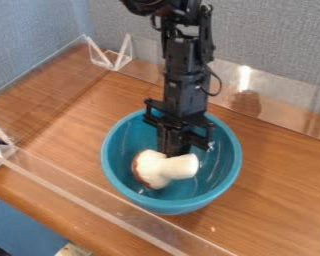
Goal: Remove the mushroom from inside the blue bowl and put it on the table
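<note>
The mushroom lies sideways low inside the blue bowl, its cream stem pointing right and its tan cap at the lower left. My gripper comes straight down into the bowl and is shut on the mushroom's middle. Whether the mushroom still rests on the bowl's floor I cannot tell. The bowl sits on the brown wood-grain table, near its front edge.
A clear acrylic panel runs along the front edge just before the bowl, and others line the left side and back. A clear acrylic bracket sits at the back left. A grey wall is behind.
</note>
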{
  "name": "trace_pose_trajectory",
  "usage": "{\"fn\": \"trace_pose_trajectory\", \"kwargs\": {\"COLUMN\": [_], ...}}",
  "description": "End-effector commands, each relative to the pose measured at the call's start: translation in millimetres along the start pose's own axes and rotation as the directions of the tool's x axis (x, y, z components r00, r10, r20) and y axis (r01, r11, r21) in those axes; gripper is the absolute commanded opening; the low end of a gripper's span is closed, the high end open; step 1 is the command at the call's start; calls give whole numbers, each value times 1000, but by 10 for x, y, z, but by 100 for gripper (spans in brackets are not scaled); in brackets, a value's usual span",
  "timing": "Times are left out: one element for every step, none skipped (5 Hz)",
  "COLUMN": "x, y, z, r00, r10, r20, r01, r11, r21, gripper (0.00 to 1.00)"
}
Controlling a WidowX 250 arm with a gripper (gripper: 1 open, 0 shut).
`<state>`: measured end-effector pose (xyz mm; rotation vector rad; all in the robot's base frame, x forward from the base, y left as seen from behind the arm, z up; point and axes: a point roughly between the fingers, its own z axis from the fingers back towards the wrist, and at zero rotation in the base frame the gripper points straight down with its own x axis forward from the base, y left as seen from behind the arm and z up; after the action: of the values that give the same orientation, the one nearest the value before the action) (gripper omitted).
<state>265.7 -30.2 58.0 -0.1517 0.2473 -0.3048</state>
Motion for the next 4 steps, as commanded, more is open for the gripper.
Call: {"fn": "trace_pose_trajectory", "kwargs": {"x": [5, -20, -61, -123], "y": [2, -2, 8, 69], "z": [324, 408, 530, 687], "r00": [995, 993, 991, 986], "r10": [-1, 0, 5, 19], "r20": [101, 114, 136, 163], "r01": [-1, -2, -7, -21], "r11": [1000, 1000, 1000, 1000], "r21": [20, 17, 16, 12], "gripper": [0, 0, 0, 0]}}
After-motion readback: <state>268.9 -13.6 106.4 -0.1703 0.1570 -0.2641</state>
